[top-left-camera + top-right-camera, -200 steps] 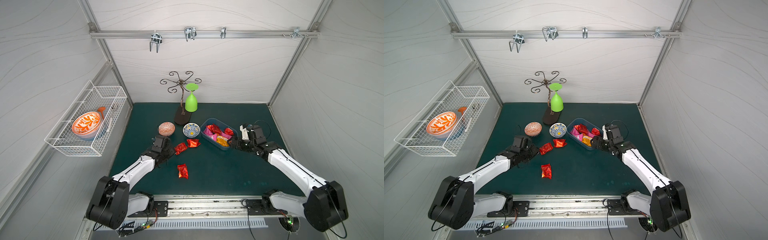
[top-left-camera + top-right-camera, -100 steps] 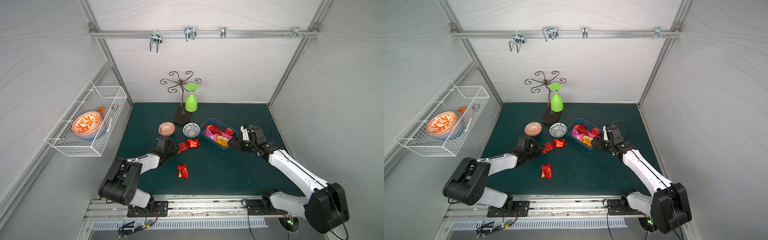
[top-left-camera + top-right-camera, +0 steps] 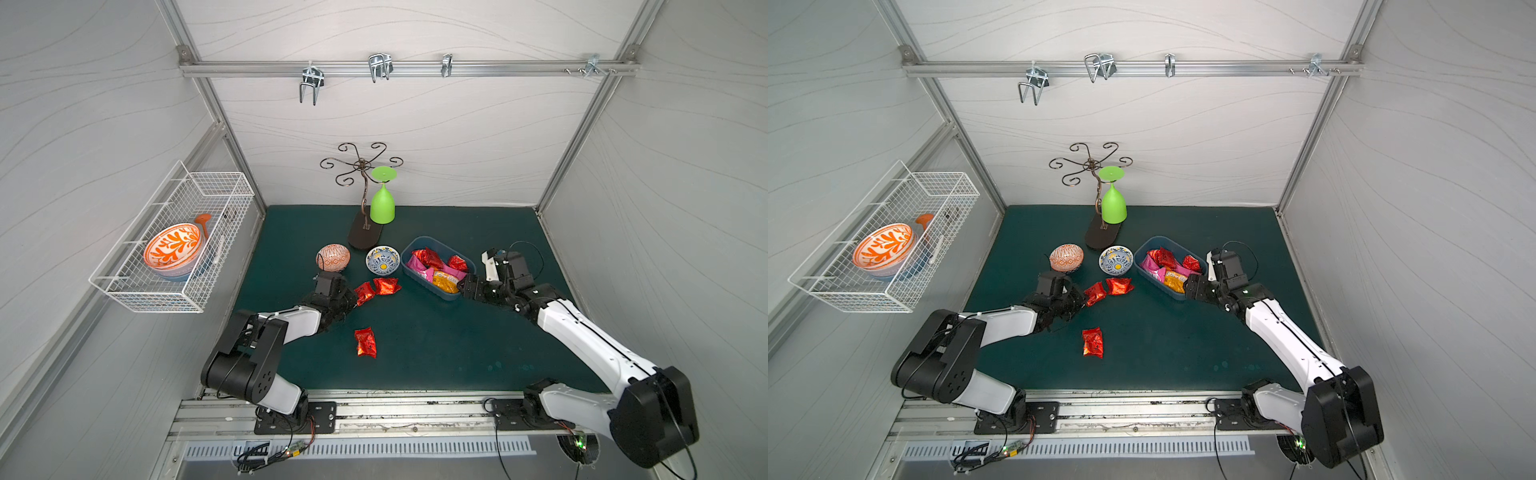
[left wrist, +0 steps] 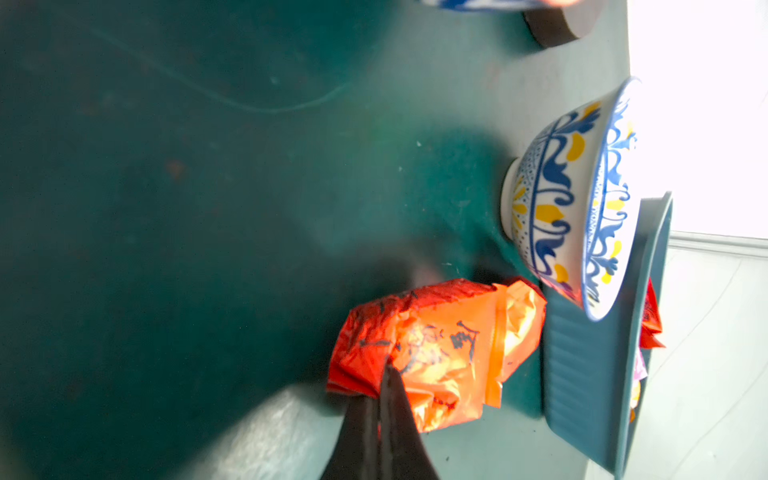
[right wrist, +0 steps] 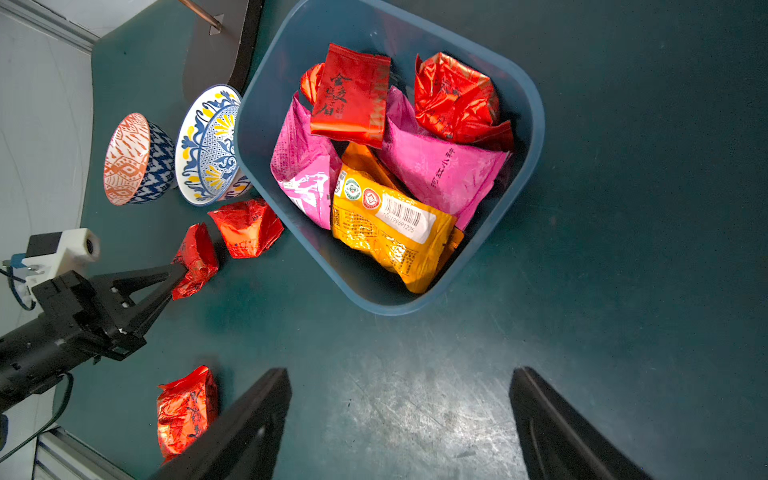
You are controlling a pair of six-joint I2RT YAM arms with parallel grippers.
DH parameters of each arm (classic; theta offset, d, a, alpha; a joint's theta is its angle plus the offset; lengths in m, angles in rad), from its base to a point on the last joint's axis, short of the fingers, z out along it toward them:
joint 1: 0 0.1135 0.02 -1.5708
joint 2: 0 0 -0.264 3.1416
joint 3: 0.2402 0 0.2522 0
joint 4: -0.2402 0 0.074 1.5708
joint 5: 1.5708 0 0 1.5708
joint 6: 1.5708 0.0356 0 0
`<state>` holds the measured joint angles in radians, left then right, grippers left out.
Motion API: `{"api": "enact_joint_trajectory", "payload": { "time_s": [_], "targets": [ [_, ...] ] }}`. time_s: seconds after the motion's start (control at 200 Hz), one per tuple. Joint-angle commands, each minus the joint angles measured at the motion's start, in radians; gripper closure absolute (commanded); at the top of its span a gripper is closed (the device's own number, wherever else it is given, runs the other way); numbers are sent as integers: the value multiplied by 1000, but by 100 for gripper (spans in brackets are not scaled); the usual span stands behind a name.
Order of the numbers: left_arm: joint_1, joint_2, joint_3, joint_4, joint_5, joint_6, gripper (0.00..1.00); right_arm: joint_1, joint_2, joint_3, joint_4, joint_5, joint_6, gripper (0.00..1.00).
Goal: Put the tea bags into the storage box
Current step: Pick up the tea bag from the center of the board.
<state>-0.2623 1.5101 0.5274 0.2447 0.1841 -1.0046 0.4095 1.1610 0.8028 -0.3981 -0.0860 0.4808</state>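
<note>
L gripper [image 4: 384,372]: jaws closed tight on the edge of a red sachet; thin pinch, nothing else in it.
held sachet [image 3: 364,293]: red foil, left of storage box [image 5: 538,120], near but not touching. Lifted or on mat, cannot tell.
sachet 2 [image 3: 387,286]: red, between held sachet and box, just beside both; lies on mat [image 3: 415,332].
sachet 3 [image 3: 365,341]: red, alone on mat, well apart from box on the robot-base side.
bowl [image 3: 383,261]: blue/yellow pattern, just beside box's left wall; not the target.
box contents: several reds, pink sachets [image 5: 440,170], yellow sachet [image 5: 386,241], piled and overlapping.
R gripper [image 5: 399,415]: jaws wide apart, empty, hovers just off box's near corner.
handling (est.): v. light, soft crinkly foil. Slick and crushes easily, prob not fragile. May swing or slip from an edge pinch.
grip spot (est.): flat sealed seam or corner, as L has it; puffed middle likely squirts out.
writing: flat red sachet [image 5: 351,95] in box has black Chinese chars, reads like 金骏眉. Pink has chars ending 小种. Yellow has barcode sticker + green and red round badges, digits too small to trust. Held sachet has dark chars, blurred.
progress (est.): 3 sachets outside box, rest in.
</note>
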Motion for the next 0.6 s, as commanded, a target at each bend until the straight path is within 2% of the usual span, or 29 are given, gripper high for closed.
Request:
{"api": "enact_joint_trajectory", "payload": {
  "time_s": [0.0,0.155,0.37,0.48,0.59],
  "targets": [
    [5,-16,23,-11,-3,11,99,6,-27,20,-23,8,-8,12],
    [5,-88,36,-111,-3,45,100,6,-28,21,-27,6,-7,13],
    [-1,-279,36,-283,-4,102,100,6,-25,14,-24,2,-2,13],
    [-33,-360,34,-335,-5,102,100,6,-27,3,-18,-4,10,13],
    [-109,-410,58,-361,-50,115,100,6,-33,-12,-13,-20,21,13]
  ]
}}
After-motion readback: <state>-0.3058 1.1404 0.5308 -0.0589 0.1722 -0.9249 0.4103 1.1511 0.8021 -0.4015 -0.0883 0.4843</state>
